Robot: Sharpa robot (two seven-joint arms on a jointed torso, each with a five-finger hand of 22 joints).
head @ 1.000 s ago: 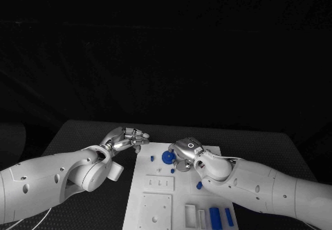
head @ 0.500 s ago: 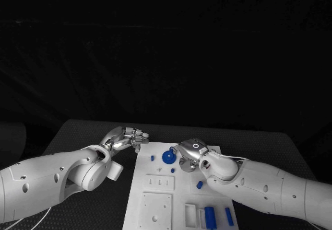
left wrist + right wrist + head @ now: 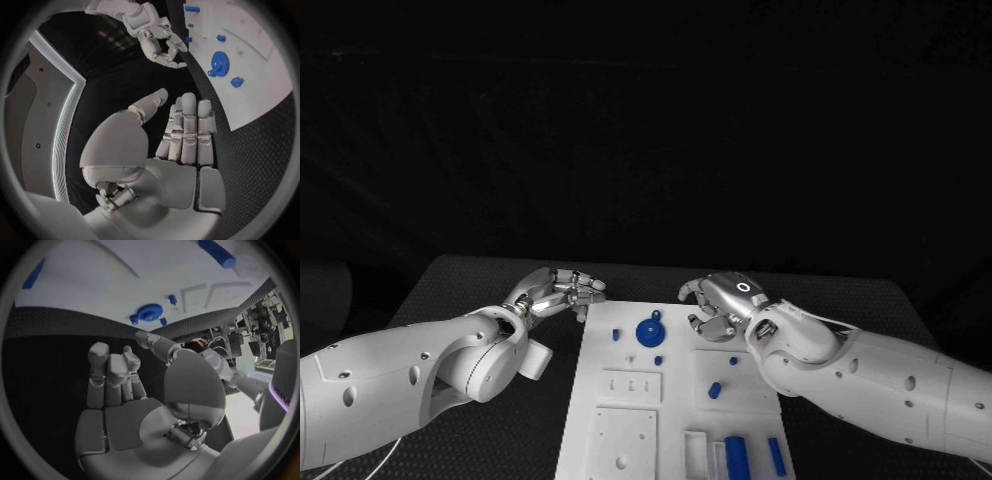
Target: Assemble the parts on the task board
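The white task board [image 3: 625,350] lies in the middle of the table. A blue gear [image 3: 651,330] sits near its far end, with small blue pegs [image 3: 714,390] scattered around it. My left hand [image 3: 564,293] hovers just off the board's far left corner, fingers loosely apart and empty. My right hand [image 3: 718,305] hangs over the board's far right corner, to the right of the gear, fingers bent and holding nothing. In the left wrist view the left hand [image 3: 181,135] has straight fingers beside the gear [image 3: 219,62]. The right wrist view shows the empty right hand [image 3: 119,385] and the gear [image 3: 150,312].
Blue blocks [image 3: 737,455] stand at the board's near right end beside white raised fixtures [image 3: 629,435]. The black table [image 3: 473,285] extends to both sides of the board. The other hand [image 3: 156,37] appears past the left hand's fingers.
My right hand has drawn back from beside the gear, toward the board's far right corner, leaving the gear uncovered. The left hand has barely moved.
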